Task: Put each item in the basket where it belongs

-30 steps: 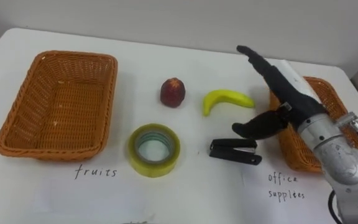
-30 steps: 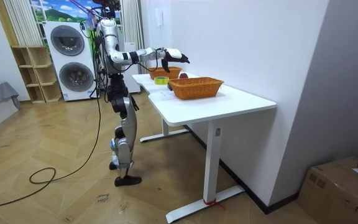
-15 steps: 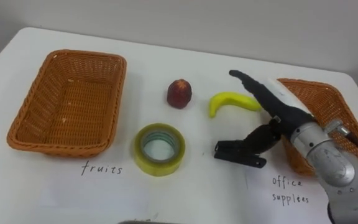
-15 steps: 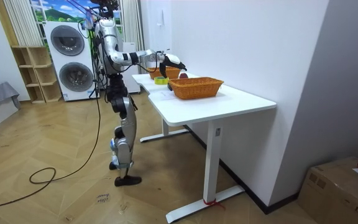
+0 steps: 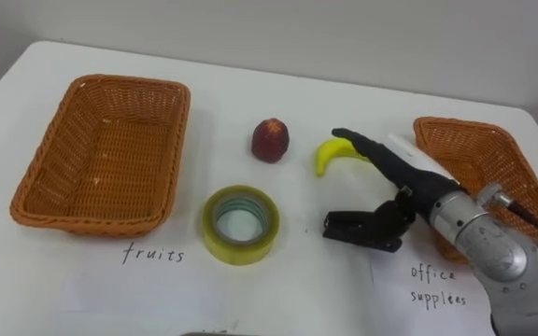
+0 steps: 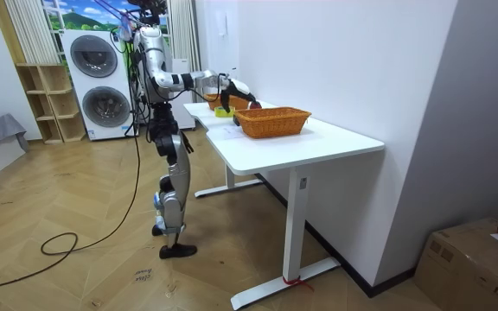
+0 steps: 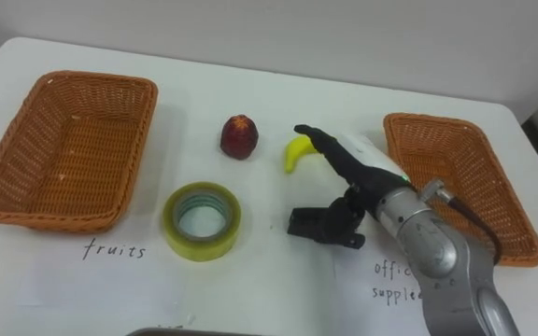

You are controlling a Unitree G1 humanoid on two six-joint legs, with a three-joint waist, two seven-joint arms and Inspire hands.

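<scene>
Stapler pickup looks like the step in hand. The black stapler (image 5: 353, 228) lies on the desk (image 5: 297, 93) right of centre, toward the near edge, between the yellow tape roll (image 5: 240, 223) and the office basket (image 5: 456, 122) at the right edge. The robot's right hand (image 5: 407, 185) hangs over it, released. Its fingers stretch forward above the right end of the banana (image 5: 323, 157) and its thumb is lowered at the stapler's right end, though contact cannot be told. To do this well, the hand should settle lower and square to the stapler's long body. Fingers and thumb then close across its narrow sides rather than its tip, clear of the banana just behind. The reddish fruit (image 5: 270, 140) sits near the desk's middle, and the fruit basket (image 5: 28, 200) is at the left edge.
</scene>
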